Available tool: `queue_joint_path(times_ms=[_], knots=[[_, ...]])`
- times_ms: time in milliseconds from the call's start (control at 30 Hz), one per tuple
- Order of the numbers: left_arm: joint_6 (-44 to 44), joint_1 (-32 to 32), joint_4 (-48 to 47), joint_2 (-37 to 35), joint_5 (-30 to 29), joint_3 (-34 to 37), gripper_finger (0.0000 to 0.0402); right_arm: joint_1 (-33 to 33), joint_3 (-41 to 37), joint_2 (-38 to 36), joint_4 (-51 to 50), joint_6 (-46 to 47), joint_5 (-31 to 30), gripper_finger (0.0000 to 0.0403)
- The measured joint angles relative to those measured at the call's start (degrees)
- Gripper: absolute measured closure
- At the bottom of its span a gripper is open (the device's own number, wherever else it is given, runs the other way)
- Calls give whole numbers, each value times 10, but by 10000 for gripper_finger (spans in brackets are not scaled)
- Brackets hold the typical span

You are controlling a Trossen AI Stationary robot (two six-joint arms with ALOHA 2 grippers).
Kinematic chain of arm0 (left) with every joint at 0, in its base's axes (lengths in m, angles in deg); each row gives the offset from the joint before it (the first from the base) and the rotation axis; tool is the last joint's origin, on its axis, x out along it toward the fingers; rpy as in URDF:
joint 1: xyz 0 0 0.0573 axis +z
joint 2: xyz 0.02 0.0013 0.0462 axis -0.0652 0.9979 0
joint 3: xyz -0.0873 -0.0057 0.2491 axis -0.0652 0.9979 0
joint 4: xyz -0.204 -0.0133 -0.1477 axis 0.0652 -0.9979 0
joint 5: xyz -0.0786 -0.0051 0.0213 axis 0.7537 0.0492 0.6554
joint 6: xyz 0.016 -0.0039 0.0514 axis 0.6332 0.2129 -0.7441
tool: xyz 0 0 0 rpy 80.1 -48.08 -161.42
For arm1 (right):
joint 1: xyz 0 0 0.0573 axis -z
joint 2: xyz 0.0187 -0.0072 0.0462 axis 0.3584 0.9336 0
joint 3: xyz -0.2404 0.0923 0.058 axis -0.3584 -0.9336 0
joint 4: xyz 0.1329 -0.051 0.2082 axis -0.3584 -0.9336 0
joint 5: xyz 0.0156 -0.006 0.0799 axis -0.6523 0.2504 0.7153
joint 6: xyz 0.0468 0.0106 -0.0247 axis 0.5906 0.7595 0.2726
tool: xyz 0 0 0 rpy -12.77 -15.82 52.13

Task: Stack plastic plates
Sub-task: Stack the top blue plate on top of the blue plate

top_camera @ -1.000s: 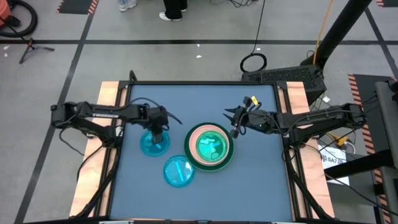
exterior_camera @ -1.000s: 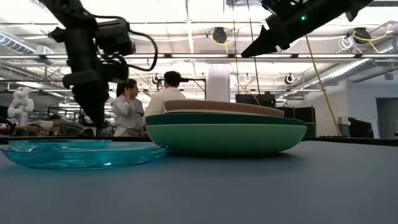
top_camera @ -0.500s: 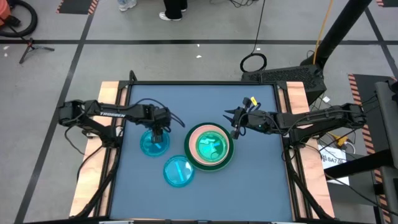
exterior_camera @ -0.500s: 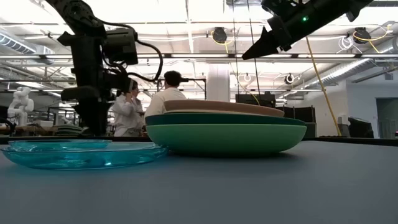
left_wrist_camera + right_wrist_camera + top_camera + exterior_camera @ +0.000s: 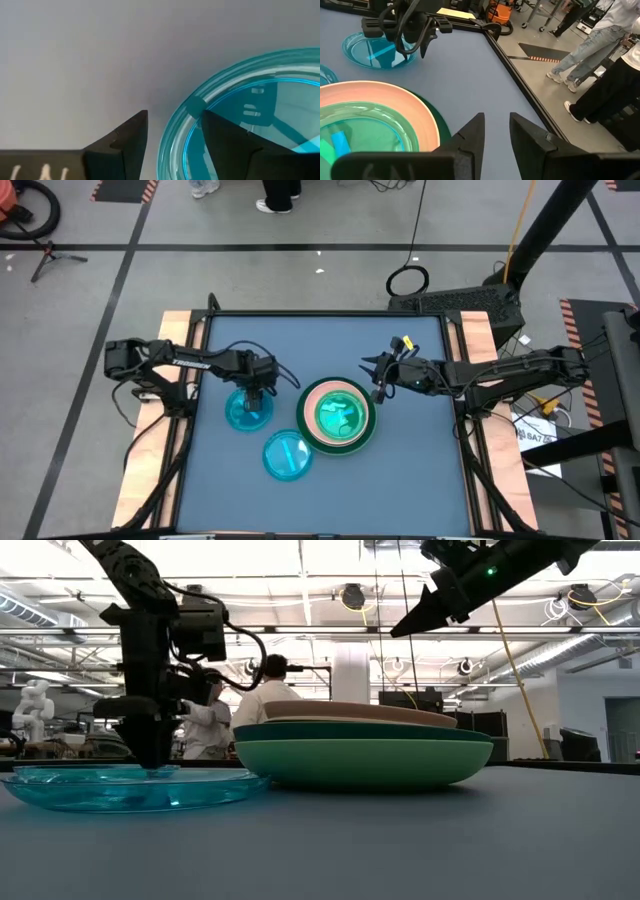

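A translucent cyan plate [image 5: 240,415] lies flat on the blue table, left of centre. My left gripper [image 5: 172,130] stands open over its far rim [image 5: 186,107], pointing down, one finger inside the plate and one outside. Whether a finger touches the plate I cannot tell. A second cyan plate [image 5: 287,455] lies nearer the front edge. A stack of plates [image 5: 337,417] rests mid-table: light green [image 5: 365,765] at the bottom, dark green, pink [image 5: 380,105], and small translucent plates on top. My right gripper [image 5: 377,390] hangs open in the air by the stack's far right.
Wooden strips [image 5: 175,330] run along the table's left and right sides. People [image 5: 600,45] stand on the floor beyond the far edge. Bare blue table surface [image 5: 400,480] lies at the front right.
My left gripper has come down onto the far rim of the cyan plate and turned more upright, while its arm has shifted a little toward the table's right. The plate has stayed in place.
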Motion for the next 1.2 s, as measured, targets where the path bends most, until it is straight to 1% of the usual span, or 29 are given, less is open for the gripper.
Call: queue_joint_path(times_ms=[100, 167, 533, 700, 967, 1133, 1200], knots=[[-15, 0, 0, 3, 0, -1, 210, 0, 0, 0, 0, 0, 0, 316], [-22, 0, 0, 3, 0, -1, 218, 0, 0, 0, 0, 0, 0, 316], [-26, -4, -14, 4, -5, -1, 325, 0, 0, 0, -1, 0, 0, 316], [-16, -7, -25, 4, -16, -1, 354, 0, 0, 0, -1, 0, 0, 316], [-1, -7, -34, 0, -18, 0, 362, 0, 0, 0, -1, 0, 0, 316], [12, -7, -42, 0, -32, 0, 362, 0, 0, 0, -1, 0, 0, 316], [18, -7, -60, 0, -35, -6, 362, 0, 0, 0, 0, 0, 0, 316]])
